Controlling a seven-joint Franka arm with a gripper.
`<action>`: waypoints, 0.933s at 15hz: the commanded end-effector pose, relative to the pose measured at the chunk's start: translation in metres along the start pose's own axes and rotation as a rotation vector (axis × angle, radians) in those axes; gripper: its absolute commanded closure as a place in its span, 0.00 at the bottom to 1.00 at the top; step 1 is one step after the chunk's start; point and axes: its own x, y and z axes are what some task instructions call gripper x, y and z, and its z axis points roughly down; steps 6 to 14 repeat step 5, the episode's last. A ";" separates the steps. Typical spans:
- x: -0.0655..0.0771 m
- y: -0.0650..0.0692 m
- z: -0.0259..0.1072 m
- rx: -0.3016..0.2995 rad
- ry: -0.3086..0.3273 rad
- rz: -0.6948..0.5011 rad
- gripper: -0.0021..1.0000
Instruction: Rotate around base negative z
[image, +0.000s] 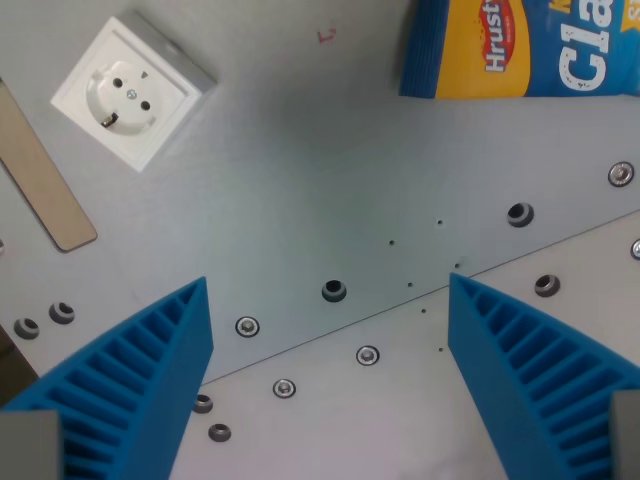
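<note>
My gripper (328, 290) is open and empty, with its two blue ribbed fingers (150, 370) at the lower left and lower right of the wrist view. It hangs above a grey metal plate (330, 170) with a seam and several screw holes. Nothing lies between the fingers.
A white wall socket (130, 90) lies at the upper left. A flat wooden stick (40, 175) lies at the left edge. A blue and yellow snack bag (520, 45) lies at the upper right. A small red mark (326, 35) is on the plate near the top.
</note>
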 end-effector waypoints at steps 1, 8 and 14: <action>0.000 0.000 -0.003 0.005 0.002 0.172 0.00; 0.000 0.000 -0.003 0.006 0.001 0.225 0.00; 0.000 0.000 -0.003 0.006 0.001 0.225 0.00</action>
